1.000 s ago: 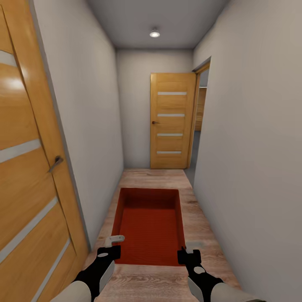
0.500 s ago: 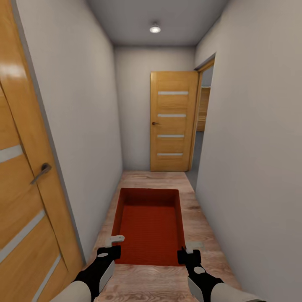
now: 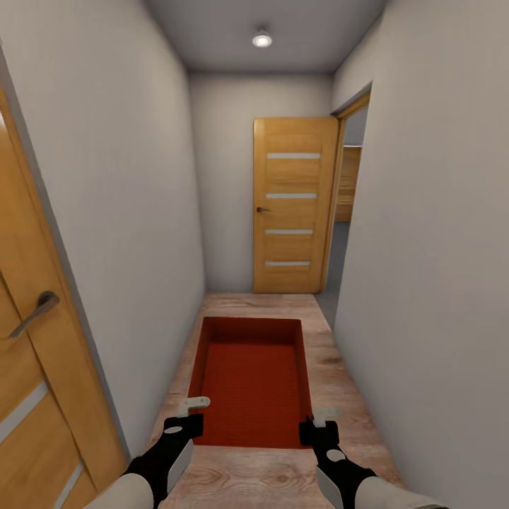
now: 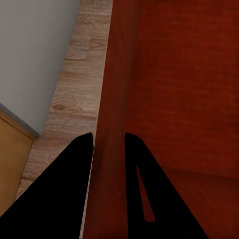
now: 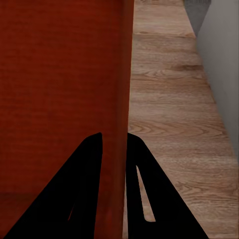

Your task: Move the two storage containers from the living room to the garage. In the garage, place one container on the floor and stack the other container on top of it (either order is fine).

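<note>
Head view: you carry the container (image 3: 251,382) down a hallway toward a wooden door (image 3: 291,205). Left wrist: your left claw (image 4: 108,137) clamps its side wall. Right wrist: your right claw (image 5: 114,135) clamps the opposite wall.

No text, label, brand, number or sign can be read anywhere in these views
</note>
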Robot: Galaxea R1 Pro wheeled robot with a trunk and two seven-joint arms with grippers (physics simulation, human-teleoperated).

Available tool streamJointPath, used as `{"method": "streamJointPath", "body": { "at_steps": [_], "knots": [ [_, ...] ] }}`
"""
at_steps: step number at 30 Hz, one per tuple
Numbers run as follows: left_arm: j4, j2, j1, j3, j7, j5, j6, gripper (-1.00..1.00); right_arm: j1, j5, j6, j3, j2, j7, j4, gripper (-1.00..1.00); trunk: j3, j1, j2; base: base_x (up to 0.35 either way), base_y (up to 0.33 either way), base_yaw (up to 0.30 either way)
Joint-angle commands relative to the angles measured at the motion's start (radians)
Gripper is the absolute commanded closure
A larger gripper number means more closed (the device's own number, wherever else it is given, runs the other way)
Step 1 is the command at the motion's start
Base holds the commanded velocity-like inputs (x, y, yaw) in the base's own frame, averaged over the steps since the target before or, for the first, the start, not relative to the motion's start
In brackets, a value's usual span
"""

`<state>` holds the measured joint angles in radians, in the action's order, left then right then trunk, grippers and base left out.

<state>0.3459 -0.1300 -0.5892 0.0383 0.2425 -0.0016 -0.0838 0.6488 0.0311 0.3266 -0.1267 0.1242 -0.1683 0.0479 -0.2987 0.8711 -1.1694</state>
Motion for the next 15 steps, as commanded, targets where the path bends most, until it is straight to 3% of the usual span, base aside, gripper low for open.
{"method": "streamJointPath", "body": {
  "at_steps": [1, 15],
  "knots": [
    [-0.001, 0.000, 0.000, 0.015, 0.006, 0.002, -0.007, 1.00, 0.002, 0.004, 0.008, 0.027, 0.000, -0.007, 0.003, 1.00, -0.001, 0.001, -0.001, 0.322, 0.000, 0.000],
    [-0.001, -0.002, 0.000, 0.015, 0.006, 0.002, -0.007, 1.00, 0.002, 0.004, 0.008, 0.027, 0.000, -0.008, 0.003, 1.00, -0.001, 0.001, -0.001, 0.322, 0.000, 0.000]
  ]
}}
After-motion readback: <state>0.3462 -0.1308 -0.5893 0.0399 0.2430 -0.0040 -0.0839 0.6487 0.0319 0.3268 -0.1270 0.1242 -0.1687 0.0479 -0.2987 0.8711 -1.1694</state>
